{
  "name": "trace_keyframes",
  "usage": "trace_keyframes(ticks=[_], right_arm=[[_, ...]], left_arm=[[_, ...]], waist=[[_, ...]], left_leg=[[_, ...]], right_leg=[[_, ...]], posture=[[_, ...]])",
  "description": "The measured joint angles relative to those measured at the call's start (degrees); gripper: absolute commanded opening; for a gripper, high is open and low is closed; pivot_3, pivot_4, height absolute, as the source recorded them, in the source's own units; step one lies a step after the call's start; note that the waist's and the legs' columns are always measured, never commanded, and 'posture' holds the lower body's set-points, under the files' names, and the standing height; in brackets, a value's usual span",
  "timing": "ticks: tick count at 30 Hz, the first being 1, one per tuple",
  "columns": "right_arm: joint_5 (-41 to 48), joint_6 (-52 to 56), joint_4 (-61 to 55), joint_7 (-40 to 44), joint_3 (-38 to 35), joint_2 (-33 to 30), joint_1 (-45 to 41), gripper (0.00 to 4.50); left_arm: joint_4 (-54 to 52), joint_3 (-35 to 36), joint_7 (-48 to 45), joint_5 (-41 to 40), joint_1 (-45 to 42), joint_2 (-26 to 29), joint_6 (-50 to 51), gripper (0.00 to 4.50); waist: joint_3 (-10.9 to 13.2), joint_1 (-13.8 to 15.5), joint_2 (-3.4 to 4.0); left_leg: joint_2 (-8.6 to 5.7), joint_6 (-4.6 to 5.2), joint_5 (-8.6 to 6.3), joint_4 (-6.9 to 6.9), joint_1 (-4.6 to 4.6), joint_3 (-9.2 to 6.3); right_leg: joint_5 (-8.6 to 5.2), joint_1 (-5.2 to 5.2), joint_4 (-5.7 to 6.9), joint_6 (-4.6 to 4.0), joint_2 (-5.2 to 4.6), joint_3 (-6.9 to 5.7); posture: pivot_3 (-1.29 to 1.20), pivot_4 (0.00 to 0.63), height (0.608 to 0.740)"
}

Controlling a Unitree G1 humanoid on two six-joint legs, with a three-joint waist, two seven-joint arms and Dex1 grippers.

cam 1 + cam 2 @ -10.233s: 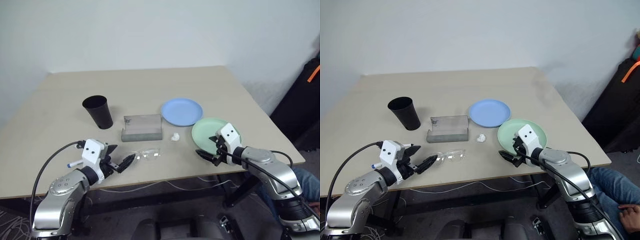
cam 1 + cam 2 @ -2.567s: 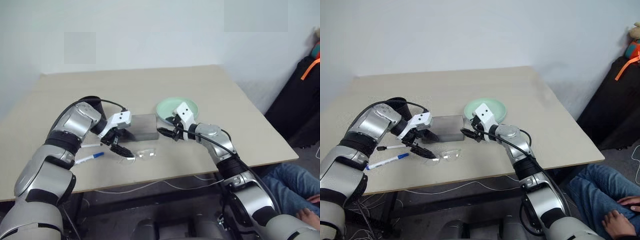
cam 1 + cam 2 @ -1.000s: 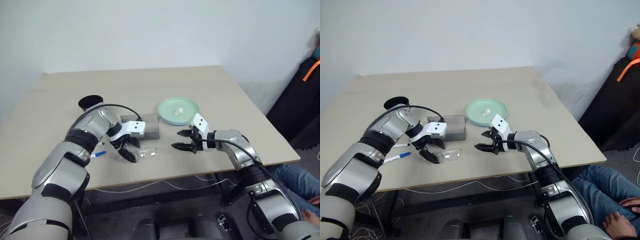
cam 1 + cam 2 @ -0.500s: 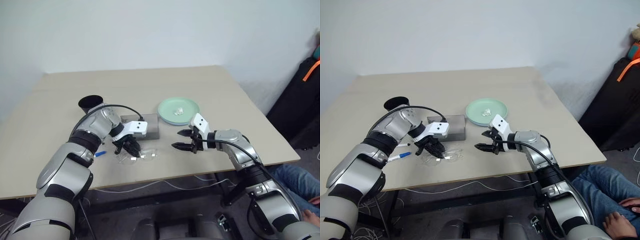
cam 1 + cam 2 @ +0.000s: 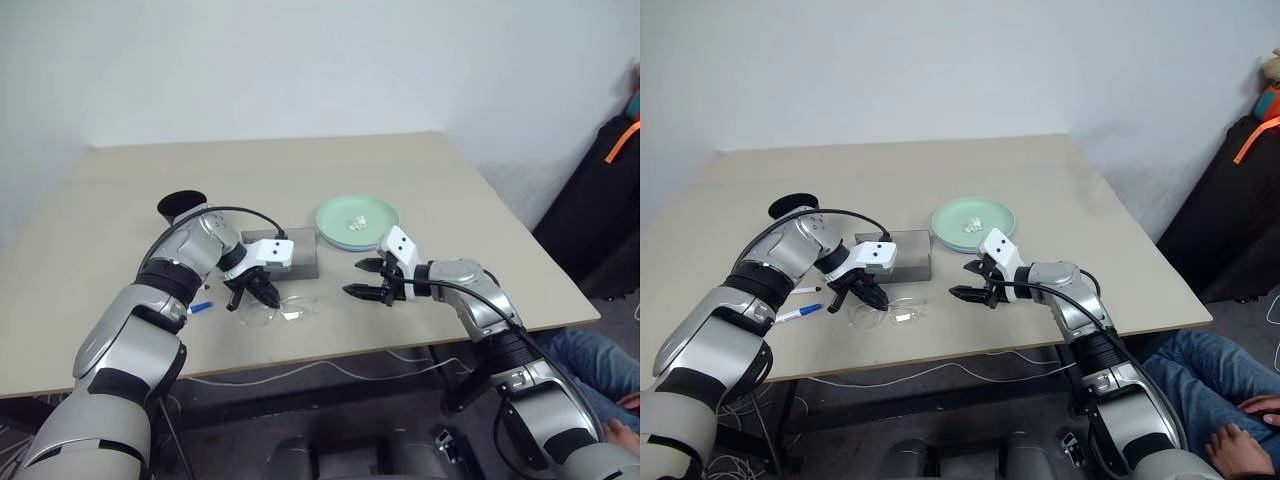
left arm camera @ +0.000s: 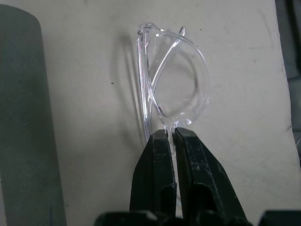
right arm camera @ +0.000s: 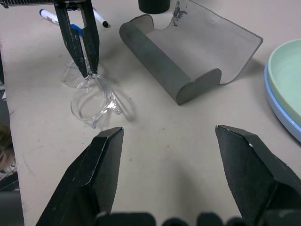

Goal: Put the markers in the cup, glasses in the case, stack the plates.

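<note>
Left wrist view has the left tool pinched shut on the clear glasses at the thin bridge between the lenses, the frame resting on the pale surface just beside the grey case. The right tool hangs a little way off, its fingers spread wide and empty, facing the case's open side. From where I stand, the grip is narrow and the frame looks slippery, so a slow, level lift seems wise, then a short carry over the case's low front wall before letting go. The raised translucent lid could catch an arm of the glasses. The plates sit stacked beyond; the blue-capped marker lies well in front of the black cup.
</note>
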Motion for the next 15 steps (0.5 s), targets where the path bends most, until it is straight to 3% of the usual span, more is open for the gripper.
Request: trace_keyframes(ticks=[6,15], right_arm=[[0.00,-0.12,0.01,-0.13,0.00,0.30,-0.26,3.37],[-0.02,-0.67,0.26,-0.13,-0.01,0.41,-0.45,3.37]], left_arm=[[0.01,0.27,0.00,-1.43,-1.29,0.00,0.34,0.07],[-1.39,0.49,0.00,-7.10,-9.93,1.82,1.56,0.07]], waist=[[0.00,0.01,0.00],[0.01,-0.07,-0.02]], left_leg=[[0.00,0.00,0.00,0.00,-0.01,0.00],[0.00,0.00,0.00,0.00,-0.01,-0.01]], right_leg=[[0.00,0.00,0.00,0.00,0.00,0.00],[0.00,-0.01,0.00,0.00,0.02,0.01]], posture=[[0.00,0.000,0.740],[0.00,0.000,0.740]])
